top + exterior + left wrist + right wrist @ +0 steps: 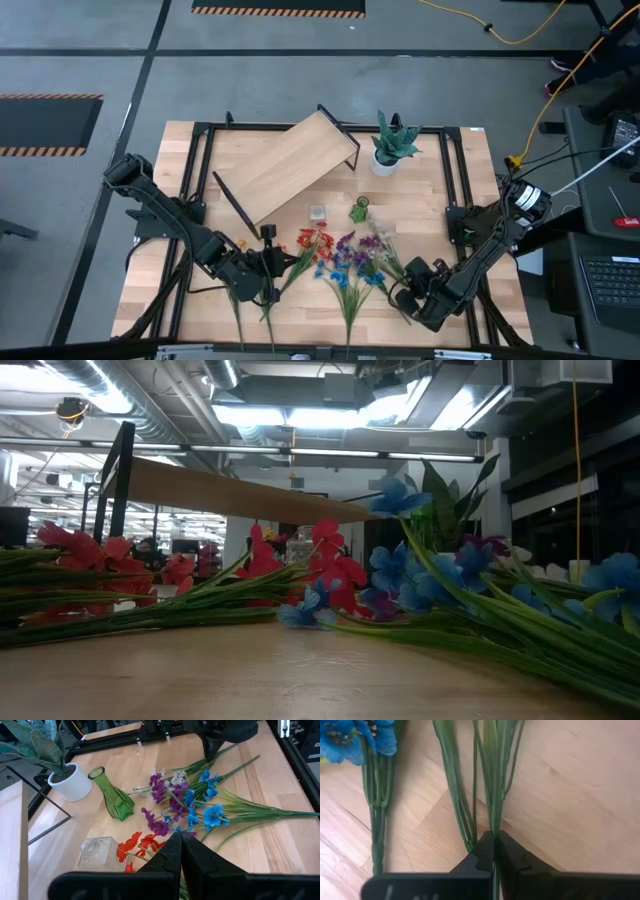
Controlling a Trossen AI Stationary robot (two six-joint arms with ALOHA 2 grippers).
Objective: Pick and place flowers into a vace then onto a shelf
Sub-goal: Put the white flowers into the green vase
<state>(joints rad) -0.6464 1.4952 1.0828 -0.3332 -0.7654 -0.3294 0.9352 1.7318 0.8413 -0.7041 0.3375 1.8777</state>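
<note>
thin green stems of the flowers [492, 780], lying flat on the table [570, 795] near its front edge, ran between the right gripper [494, 851], whose fingers were pinched shut on a bundle of stems. lifting well meant rising straight and slowly so neighbouring sprays didn't snag. left gripper [181, 851] hovered pressed together, empty, above the red blooms.

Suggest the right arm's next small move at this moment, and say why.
Probably a short straight lift. The right gripper has its fingers shut on a bundle of thin green stems lying flat on the table, so raising them would free that spray from the other flowers before heading to the green vase. The left gripper is shut nearby.
</note>
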